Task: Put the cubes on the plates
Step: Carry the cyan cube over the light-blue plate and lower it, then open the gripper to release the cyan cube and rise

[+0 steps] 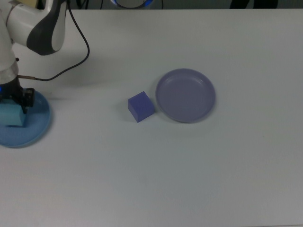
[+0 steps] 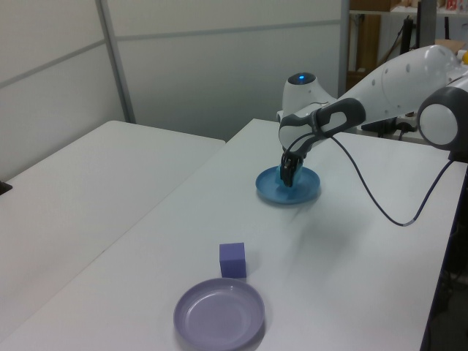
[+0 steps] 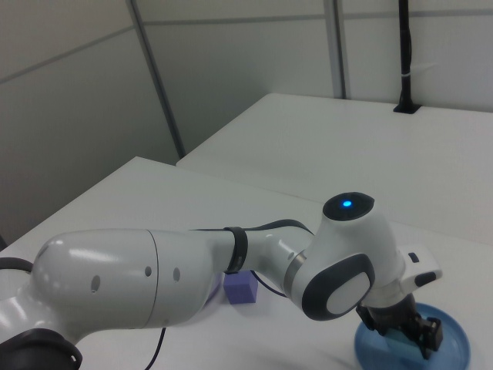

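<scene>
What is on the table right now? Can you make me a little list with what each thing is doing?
robot gripper: shut on the light cyan cube, over the light blue plate
light cyan cube: between the fingers, above the light blue plate's middle
light blue plate: at the top view's left edge
dark blue-purple cube: on the white table, just beside the lavender plate, not on it
lavender plate: nothing on it
white table: holds both plates
left to do: dark blue-purple cube onto a plate
</scene>
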